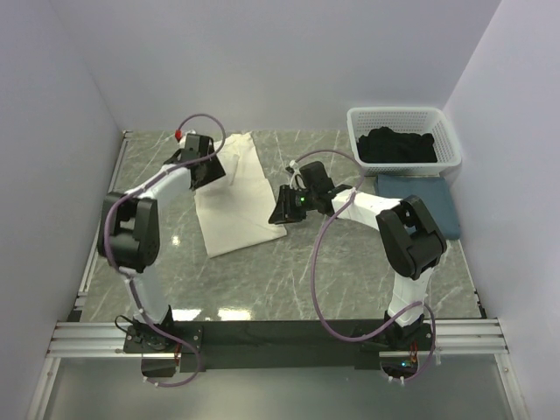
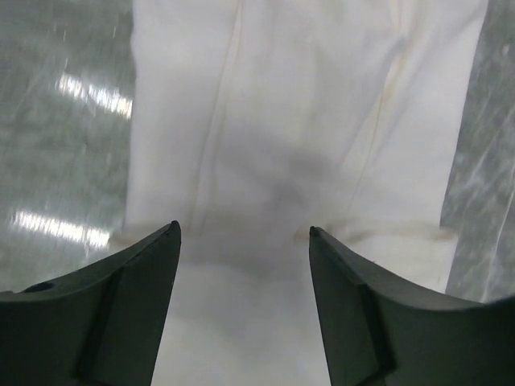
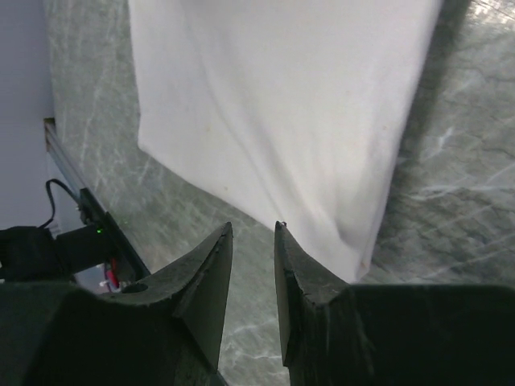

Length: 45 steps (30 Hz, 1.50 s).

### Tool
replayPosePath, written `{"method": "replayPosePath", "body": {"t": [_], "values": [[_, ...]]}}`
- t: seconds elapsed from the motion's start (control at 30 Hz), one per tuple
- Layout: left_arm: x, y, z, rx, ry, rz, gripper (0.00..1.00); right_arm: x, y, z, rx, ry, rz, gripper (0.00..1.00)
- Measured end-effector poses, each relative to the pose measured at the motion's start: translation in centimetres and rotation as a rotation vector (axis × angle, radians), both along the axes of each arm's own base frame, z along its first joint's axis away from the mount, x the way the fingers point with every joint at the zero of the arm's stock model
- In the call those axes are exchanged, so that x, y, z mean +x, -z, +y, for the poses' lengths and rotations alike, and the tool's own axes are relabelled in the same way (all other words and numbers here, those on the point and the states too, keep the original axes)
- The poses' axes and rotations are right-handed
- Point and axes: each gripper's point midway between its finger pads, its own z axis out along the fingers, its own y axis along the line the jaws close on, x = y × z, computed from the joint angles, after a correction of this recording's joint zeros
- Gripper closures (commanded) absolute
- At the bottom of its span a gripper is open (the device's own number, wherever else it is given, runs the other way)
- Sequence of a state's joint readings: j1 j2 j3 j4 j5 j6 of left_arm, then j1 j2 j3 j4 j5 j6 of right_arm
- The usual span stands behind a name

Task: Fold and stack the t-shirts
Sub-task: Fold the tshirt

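T-shirt flat — left pincer spread above, right pincer beside.

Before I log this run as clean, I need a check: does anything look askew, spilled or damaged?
Only the white t-shirt stands out: folded into a long strip, it lies slanted across the table, not square to its edges. Nothing looks spilled or torn; the dark clothes sit inside the basket, beside a folded blue garment.
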<state>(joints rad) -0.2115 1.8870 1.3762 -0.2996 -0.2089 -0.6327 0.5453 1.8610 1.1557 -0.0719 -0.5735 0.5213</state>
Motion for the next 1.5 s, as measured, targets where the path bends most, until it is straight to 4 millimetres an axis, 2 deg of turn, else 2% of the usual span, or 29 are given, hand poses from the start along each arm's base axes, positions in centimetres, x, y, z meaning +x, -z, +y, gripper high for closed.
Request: {"method": "replayPosePath", "body": {"t": [0.07, 0.13, 0.2, 0.3, 0.4, 0.43, 0.53, 0.63, 0.8, 0.97, 1.2, 1.33, 1.5], "values": [[-2.7, 0.0, -0.1, -0.022, 0.017, 0.022, 0.27, 0.0, -0.3, 0.3, 0.018, -0.003, 0.003, 0.65], [-6.7, -0.3, -0.4, -0.051, 0.044, 0.046, 0.27, -0.1, -0.5, 0.5, 0.037, -0.01, 0.01, 0.64], [-9.8, -1.0, -1.0, -0.083, 0.078, 0.045, 0.29, -0.3, -0.6, 0.8, 0.055, -0.019, 0.022, 0.64], [-13.3, -0.9, -2.6, -0.134, 0.136, 0.058, 0.39, -0.3, 0.0, 1.3, 0.076, -0.032, 0.044, 0.64], [-16.1, 1.8, -3.8, -0.164, 0.179, 0.137, 0.46, -0.4, 1.5, 1.5, 0.074, -0.033, 0.085, 0.64], [-17.2, 3.2, -3.8, -0.168, 0.183, 0.181, 0.51, -0.4, 2.0, 1.5, 0.074, -0.027, 0.1, 0.65], [-20.3, 6.8, -3.1, -0.16, 0.158, 0.31, 0.56, -0.1, 3.6, 1.5, 0.092, -0.002, 0.135, 0.66], [-20.2, 7.0, -3.1, -0.184, 0.131, 0.32, 0.61, -0.4, 5.3, 0.7, 0.142, 0.035, 0.209, 0.67], [-20.3, 7.2, -2.9, -0.212, 0.1, 0.331, 0.62, -0.3, 5.4, -0.5, 0.241, 0.074, 0.268, 0.67], [-20.6, 7.2, -2.8, -0.228, 0.088, 0.334, 0.64, -1.0, 5.5, -1.3, 0.258, 0.092, 0.289, 0.68], [-21.4, 7.3, -3.0, -0.26, 0.092, 0.353, 0.64, -3.8, 5.6, -2.6, 0.243, 0.094, 0.334, 0.69], [-22.1, 7.1, -3.0, -0.263, 0.092, 0.371, 0.61, -5.3, 5.6, -3.1, 0.238, 0.078, 0.362, 0.69], [-23.5, 6.9, -2.6, -0.253, 0.089, 0.41, 0.58, -5.8, 5.2, -3.5, 0.204, 0.059, 0.354, 0.69]]}}
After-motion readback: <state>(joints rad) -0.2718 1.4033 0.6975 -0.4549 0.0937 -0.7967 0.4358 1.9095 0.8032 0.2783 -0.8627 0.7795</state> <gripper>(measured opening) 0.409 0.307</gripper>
